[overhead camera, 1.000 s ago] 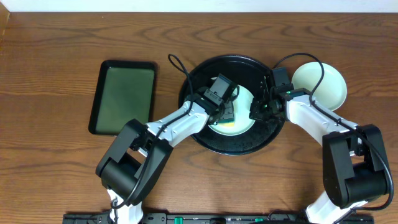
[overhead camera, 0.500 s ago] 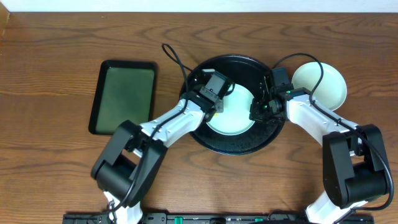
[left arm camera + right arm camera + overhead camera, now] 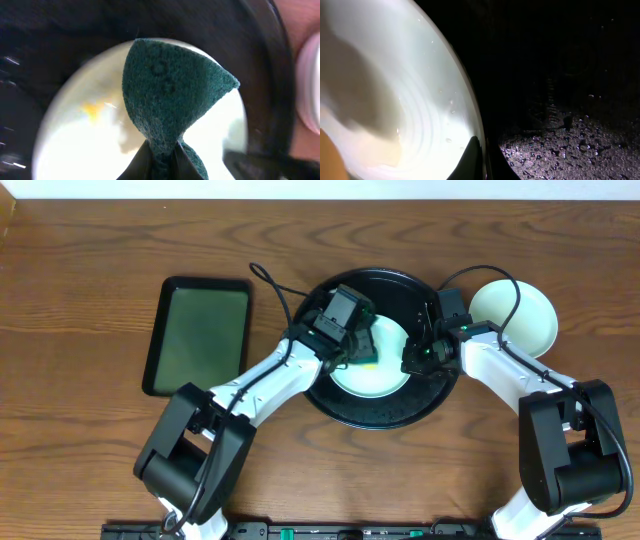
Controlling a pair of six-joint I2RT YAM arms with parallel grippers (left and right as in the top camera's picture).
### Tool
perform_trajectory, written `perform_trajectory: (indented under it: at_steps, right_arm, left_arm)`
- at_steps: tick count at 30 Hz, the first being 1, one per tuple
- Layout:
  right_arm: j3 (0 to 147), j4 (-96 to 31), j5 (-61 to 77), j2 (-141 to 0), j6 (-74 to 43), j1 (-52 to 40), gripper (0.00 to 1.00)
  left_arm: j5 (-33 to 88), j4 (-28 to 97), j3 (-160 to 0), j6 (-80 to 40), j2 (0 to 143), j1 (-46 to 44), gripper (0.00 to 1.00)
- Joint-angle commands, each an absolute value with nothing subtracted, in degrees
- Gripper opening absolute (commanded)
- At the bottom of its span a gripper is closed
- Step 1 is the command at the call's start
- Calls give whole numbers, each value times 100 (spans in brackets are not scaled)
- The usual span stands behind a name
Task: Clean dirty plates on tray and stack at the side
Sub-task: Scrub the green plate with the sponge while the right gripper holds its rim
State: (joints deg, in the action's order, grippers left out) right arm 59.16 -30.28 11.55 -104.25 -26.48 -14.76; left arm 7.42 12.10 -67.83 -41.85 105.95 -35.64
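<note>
A pale plate (image 3: 385,370) lies inside the round black tray (image 3: 400,412). It shows a yellowish smear in the left wrist view (image 3: 92,107). My left gripper (image 3: 358,348) is shut on a dark green sponge (image 3: 167,90) held on the plate's left part. My right gripper (image 3: 412,358) is shut on the plate's right rim (image 3: 470,120). A pale bowl (image 3: 520,315) sits on the table right of the tray.
A rectangular black tray with a green inside (image 3: 200,335) lies on the wooden table at the left. The round tray's wet black floor (image 3: 560,145) lies right of the held plate. Arm cables loop over the tray's back rim.
My left gripper has swept the sponge from the plate's middle to its left edge and back to the upper left part. The right gripper and plate have stayed still.
</note>
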Motion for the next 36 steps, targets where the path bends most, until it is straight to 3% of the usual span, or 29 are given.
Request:
perform_trajectory:
  at_steps: [1, 7, 15, 22, 33, 36]
  right_arm:
    - [5830, -3151, 757, -10549, -2458, -1391, 1]
    - [5830, -3183, 760, -10549, -2458, -1391, 1]
    - [5830, -3291, 760, -10549, -2423, -1391, 1]
    - [5830, -3304, 755, -10549, -2344, -1391, 1]
    - [5830, -3299, 755, -10549, -2307, -1391, 1]
    - [5830, -3299, 755, -10549, -2307, -1391, 1]
  left_arm:
    - [1111, 1160, -6761, -4405, 10606, -3673, 8]
    - [1011, 1057, -6761, -4397, 11155, -3704, 8]
    - [-1013, 1426, -6761, -3793, 11316, -3660, 8]
    - [-2014, 1651, -6761, -3321, 11238, -3503, 8]
    - [-2126, 1619, -6761, -3374, 10501, -3426, 8]
    - [-1575, 1623, -6761, -3564, 10307, -3424, 8]
